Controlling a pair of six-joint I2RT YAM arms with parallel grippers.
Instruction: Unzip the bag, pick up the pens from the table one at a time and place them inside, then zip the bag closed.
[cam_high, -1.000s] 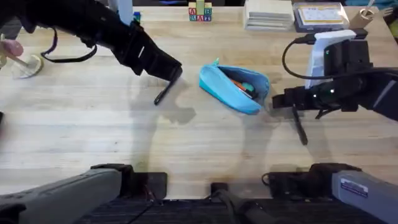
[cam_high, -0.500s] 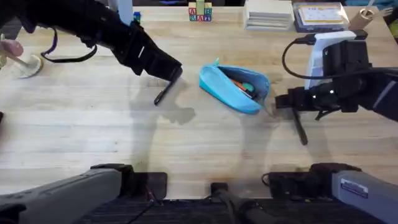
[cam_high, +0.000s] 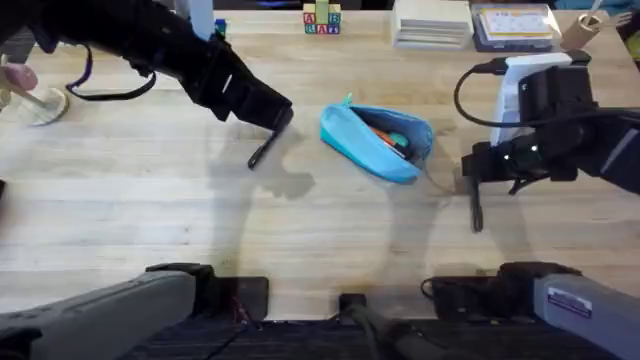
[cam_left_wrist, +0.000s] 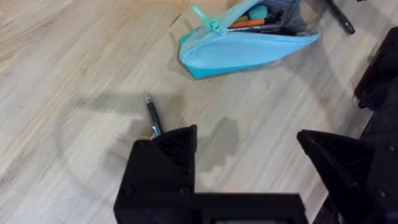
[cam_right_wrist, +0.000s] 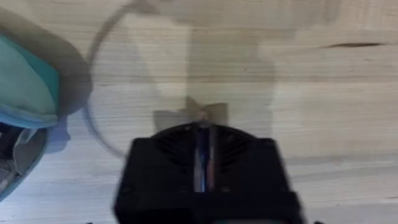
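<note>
1. Overhead view: the light blue bag (cam_high: 377, 140) lies near the middle of the table (cam_high: 150, 230), its zipper open and its mouth gaping, with orange and teal items visible inside. Unzipping looks done.
2. The right gripper (cam_high: 474, 178) is clenched on a black pen (cam_high: 476, 207), which hangs from the fingers just beside the bag's right end. In the right wrist view the pen's shaft (cam_right_wrist: 202, 158) sits pinched between the closed fingers, with the bag's edge (cam_right_wrist: 25, 93) off to one side.
3. The left gripper (cam_high: 278, 120) hovers over a second pen (cam_high: 263, 150) lying on the table left of the bag. The left wrist view shows its fingers spread wide, empty, with that pen (cam_left_wrist: 152, 116) near one fingertip.
4. My judgement: the held pen has yet to go in, the other pen has yet to be picked up, and zipping closed remains.
</note>
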